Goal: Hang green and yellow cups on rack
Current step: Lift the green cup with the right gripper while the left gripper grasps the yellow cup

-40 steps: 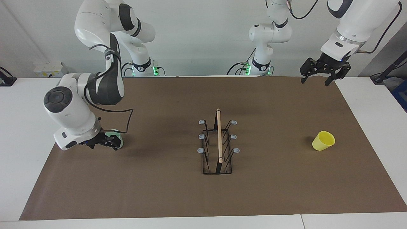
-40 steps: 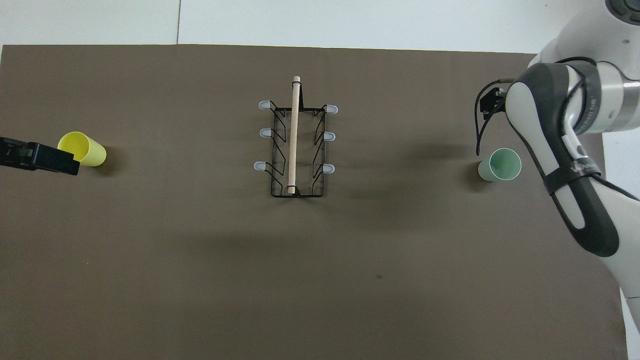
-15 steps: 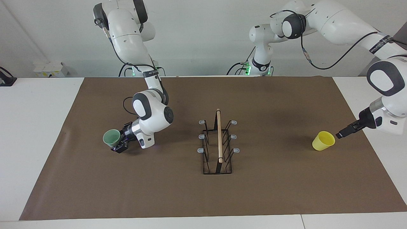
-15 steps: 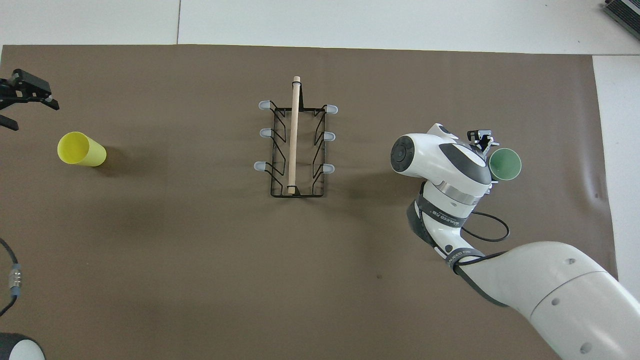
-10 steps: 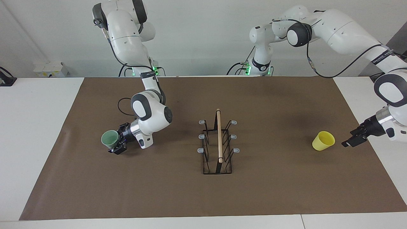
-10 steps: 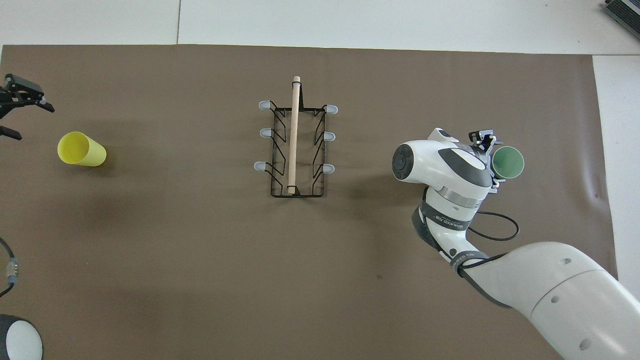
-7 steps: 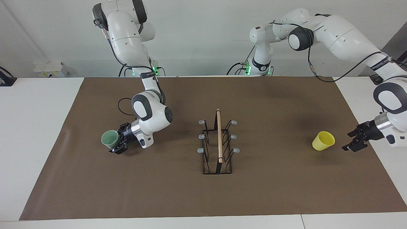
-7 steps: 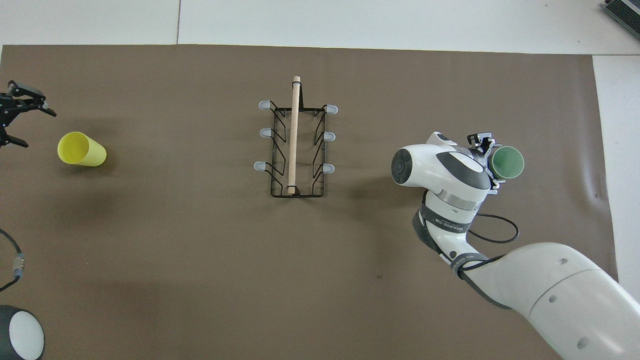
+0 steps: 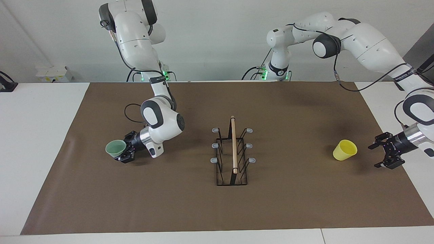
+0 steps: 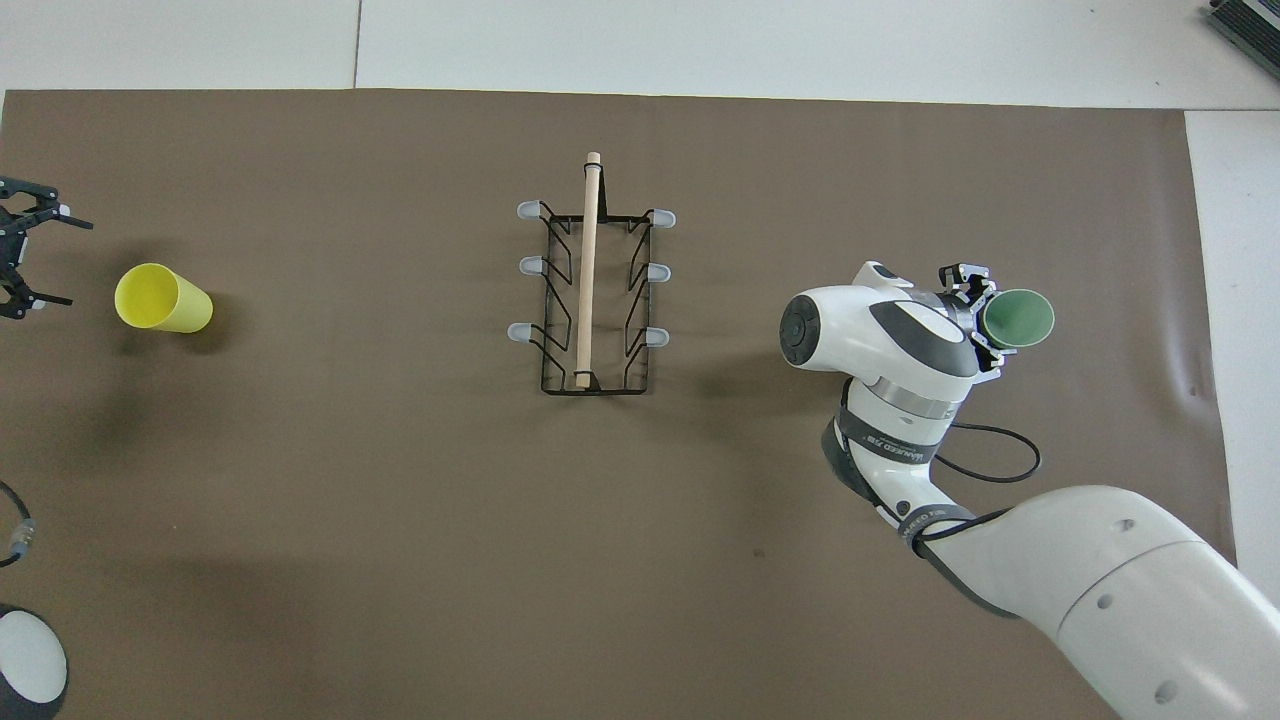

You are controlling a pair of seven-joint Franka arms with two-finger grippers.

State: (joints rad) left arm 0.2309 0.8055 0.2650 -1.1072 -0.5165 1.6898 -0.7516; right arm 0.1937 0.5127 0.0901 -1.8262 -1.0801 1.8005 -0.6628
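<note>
The pale green cup [image 9: 116,148] [image 10: 1016,318] is tipped on a slant just over the brown mat, toward the right arm's end of the table. My right gripper [image 9: 124,151] [image 10: 985,320] is shut on its lower body from the rack's side. The yellow cup [image 9: 345,150] [image 10: 163,299] stands on the mat toward the left arm's end. My left gripper [image 9: 386,155] [image 10: 28,262] hangs low beside it, open and apart from it, jaws facing the cup. The black wire rack [image 9: 233,152] [image 10: 592,290], with its wooden rod and grey-tipped prongs, stands mid-table with nothing on it.
The brown mat [image 9: 217,210] covers most of the white table [image 9: 34,135]. A loop of black cable [image 10: 985,470] hangs off the right arm's wrist. A small white box [image 9: 53,73] sits at the table's edge near the right arm's base.
My right gripper has closed on the green cup and tipped it slightly. The left gripper has come down and turned beside the yellow cup, still open.
</note>
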